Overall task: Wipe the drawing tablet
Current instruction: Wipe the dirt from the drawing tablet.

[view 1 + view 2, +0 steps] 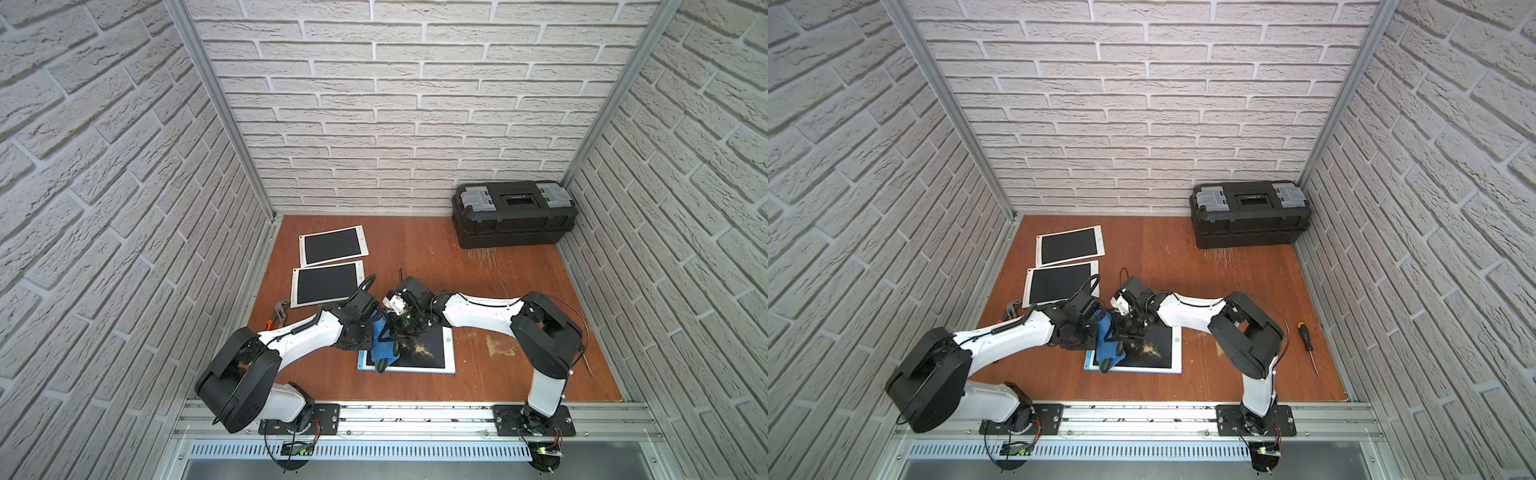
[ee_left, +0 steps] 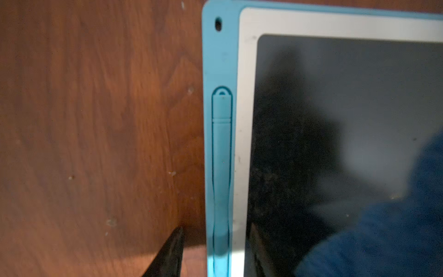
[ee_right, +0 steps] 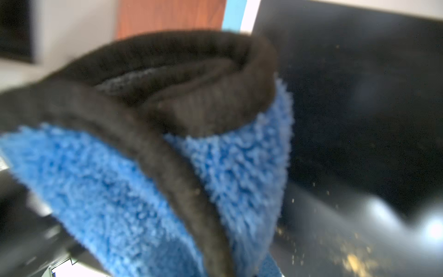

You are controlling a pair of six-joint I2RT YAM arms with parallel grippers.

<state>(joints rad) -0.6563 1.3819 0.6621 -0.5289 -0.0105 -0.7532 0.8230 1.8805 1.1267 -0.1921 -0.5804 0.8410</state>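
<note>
Blue-framed and thin, the tablet [image 1: 436, 361] lies flat on the tabletop [image 1: 415, 266], near the front edge and between my two arms. In both top views pale crumbs [image 1: 419, 351] are scattered over the middle of its dark screen. I judge it light, stiff and apt to skid on this smooth wood under a sideways stroke. The screen looks easy to scratch if grit is dragged under pressure. The place to steady it is the frame or white bezel, not the screen. A stylus [image 2: 221, 167] is clipped into the frame's short side, so I would avoid pulling there.

The cloth [image 1: 384, 347] is a shaggy blue thing with a black cuff [image 3: 167, 84]. It is soft, floppy and light, and it hangs onto the left end of the screen. My right end effector [image 1: 392, 332] is pressed nearly together, pinching the cloth up near the cuff. That seems the best hold, since it leaves the pile facing down.

My left end effector [image 2: 215, 239] is spread across the frame's stylus side and grips nothing. One finger [image 2: 172, 249] is just beside the frame over bare wood. The other shows only dimly, over the screen.

Two more tablets [image 1: 330, 266] lie close together at the back left, past a wrench [image 1: 279, 313]. A toolbox [image 1: 513, 214] sits in the far right corner.
</note>
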